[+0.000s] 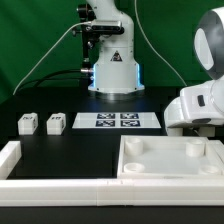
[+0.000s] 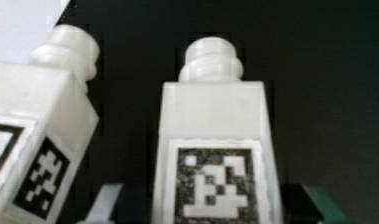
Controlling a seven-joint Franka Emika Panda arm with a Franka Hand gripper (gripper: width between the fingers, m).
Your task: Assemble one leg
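Note:
In the wrist view a white leg [image 2: 212, 120] with a knobbed tip and a black-and-white tag stands between my gripper's [image 2: 218, 210] two fingers. The jaws sit on either side of it, and the gripper is closed on it. A second leg [image 2: 35, 120] stands close beside it. In the exterior view two more legs [image 1: 27, 123] [image 1: 55, 122] sit on the table at the exterior view's left. The gripper is hidden there behind the arm's white body [image 1: 200, 100].
The marker board [image 1: 118, 120] lies at the table's middle. The large white tray-like piece with corner sockets [image 1: 125, 165] lies in front at the exterior view's right. A white rail [image 1: 10, 158] runs along the front left. The robot base [image 1: 112, 70] stands at the back.

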